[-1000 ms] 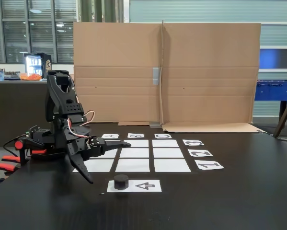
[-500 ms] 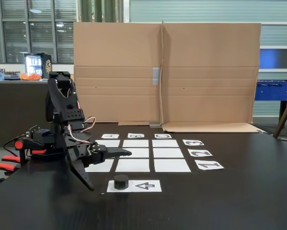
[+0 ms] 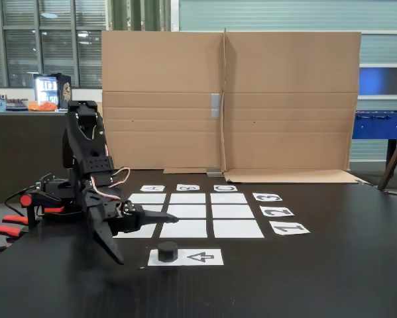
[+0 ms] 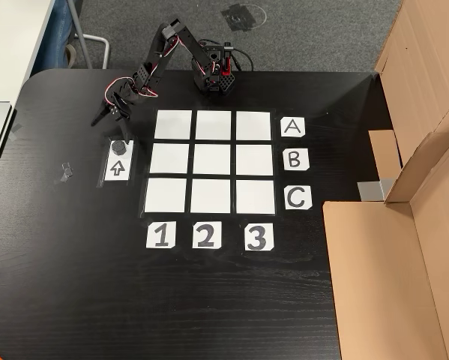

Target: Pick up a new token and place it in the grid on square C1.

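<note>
The token (image 3: 167,251) (image 4: 119,147), a short black cylinder, stands on the end of a white paper strip printed with an arrow (image 3: 199,257) (image 4: 117,166), beside the grid (image 3: 185,228) (image 4: 215,124). My gripper (image 3: 147,237) (image 4: 110,117) is open and empty, hovering just to the left of the token in the fixed view, one finger angled down toward the table, the other reaching out level above it. Square C1 (image 3: 238,228) (image 4: 166,195) is the bare white corner rectangle in line with labels C (image 4: 297,197) and 1 (image 4: 160,235).
A tall cardboard wall (image 3: 228,99) (image 4: 419,150) borders the far side of the black table (image 3: 304,278). The arm's base (image 3: 49,199) (image 4: 213,71) sits at the table edge near row A. A scrap of tape (image 4: 65,174) lies near the strip.
The gripper has sunk lower toward the table beside the token over the last second. Its jaws stay open. The token has not moved.
</note>
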Controlling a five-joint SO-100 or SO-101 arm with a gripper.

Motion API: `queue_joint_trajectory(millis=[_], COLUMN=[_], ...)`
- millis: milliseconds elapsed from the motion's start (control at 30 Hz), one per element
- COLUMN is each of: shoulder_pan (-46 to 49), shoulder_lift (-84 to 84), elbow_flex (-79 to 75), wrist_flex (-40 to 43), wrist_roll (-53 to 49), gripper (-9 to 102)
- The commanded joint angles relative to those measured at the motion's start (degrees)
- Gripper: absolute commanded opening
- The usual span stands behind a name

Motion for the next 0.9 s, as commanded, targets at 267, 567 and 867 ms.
queue_joint_trajectory(millis=[267, 567, 867], shoulder_pan=[0.26, -5.36, -10.28], shoulder_lift=[0.44, 1.67, 2.29], elbow_flex=[0.79, 5.19, 5.98], wrist_flex=[-1.67, -1.67, -3.52], wrist_roll=[0.70, 3.16, 3.52], gripper=[81, 81, 80])
